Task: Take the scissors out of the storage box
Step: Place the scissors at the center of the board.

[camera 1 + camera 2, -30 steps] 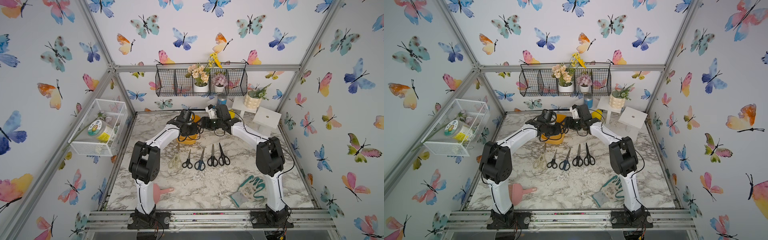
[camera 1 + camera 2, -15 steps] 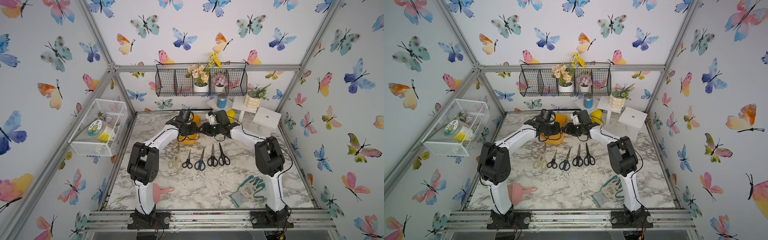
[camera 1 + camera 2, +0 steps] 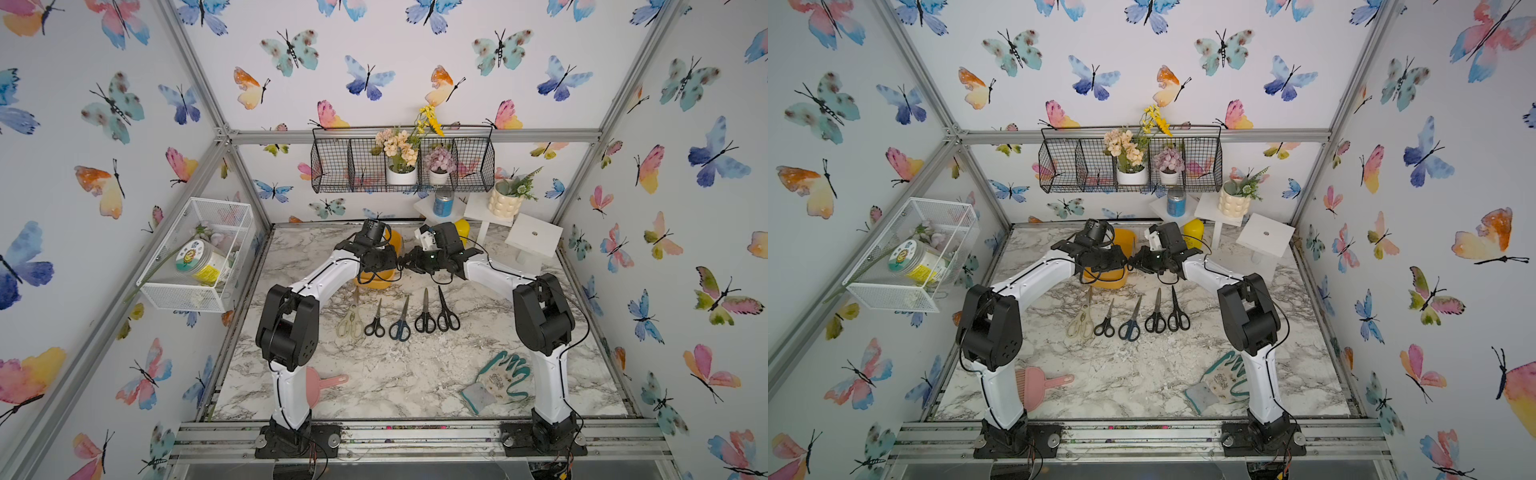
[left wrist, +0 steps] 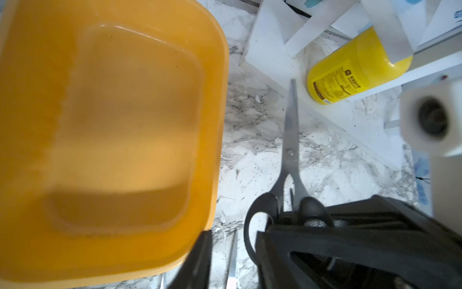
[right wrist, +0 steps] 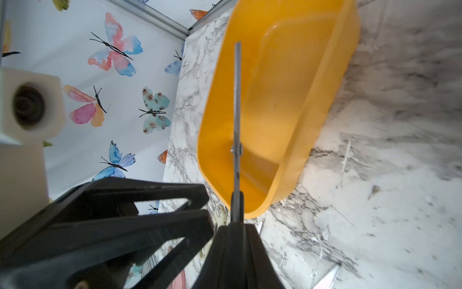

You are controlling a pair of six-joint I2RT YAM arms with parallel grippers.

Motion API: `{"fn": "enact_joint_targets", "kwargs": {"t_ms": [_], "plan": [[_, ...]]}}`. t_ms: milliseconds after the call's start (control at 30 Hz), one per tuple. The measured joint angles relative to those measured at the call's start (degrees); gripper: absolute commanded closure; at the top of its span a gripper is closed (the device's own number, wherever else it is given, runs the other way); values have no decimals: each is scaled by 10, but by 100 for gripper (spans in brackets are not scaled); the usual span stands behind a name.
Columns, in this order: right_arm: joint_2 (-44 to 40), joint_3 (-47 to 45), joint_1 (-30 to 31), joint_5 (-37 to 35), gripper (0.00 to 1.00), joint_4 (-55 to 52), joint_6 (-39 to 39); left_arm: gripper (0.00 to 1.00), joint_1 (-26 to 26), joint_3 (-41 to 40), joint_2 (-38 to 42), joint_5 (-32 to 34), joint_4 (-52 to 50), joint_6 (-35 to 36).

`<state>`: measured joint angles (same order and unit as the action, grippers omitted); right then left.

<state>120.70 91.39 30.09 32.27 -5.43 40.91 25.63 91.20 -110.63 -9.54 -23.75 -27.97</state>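
No text can be read: the print on the yellow bottle's label (image 4: 337, 86) and the jar's (image 3: 198, 262) is too blurred.

Walls (image 3: 399, 54): white, watercolour butterfly print.
Frame (image 3: 540, 136): aluminium rails along the corners.
Desk (image 3: 395, 374): grey-veined marble.
Light: bright, even.

Glossy plastic storage box (image 4: 125, 112), scissors (image 4: 290, 140) with dull metal blades, smooth marbled tabletop (image 4: 250, 155).

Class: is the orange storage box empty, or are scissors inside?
Empty: the left wrist view shows the storage box with a bare floor, nothing inside.
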Motion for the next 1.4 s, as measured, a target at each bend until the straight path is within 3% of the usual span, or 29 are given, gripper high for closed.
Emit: {"fn": "enact_joint_targets", "kwargs": {"t_ms": [233,400,533,733,1400], "plan": [[-83,-110,-45,-10,86,-33,-21,57,-2,-20,36,0,3,8],[-177,-214,-121,-11,86,-82,-64,56,-15,-48,66,0,4,19],[-198,-256,-167,-12,85,-130,-103,56,-31,-67,76,0,2,25],[-195,-315,-166,-12,85,-168,-135,56,-54,-82,77,1,-3,34],[-195,-353,-180,-41,84,-156,-157,57,-59,-81,84,6,-10,38]]}}
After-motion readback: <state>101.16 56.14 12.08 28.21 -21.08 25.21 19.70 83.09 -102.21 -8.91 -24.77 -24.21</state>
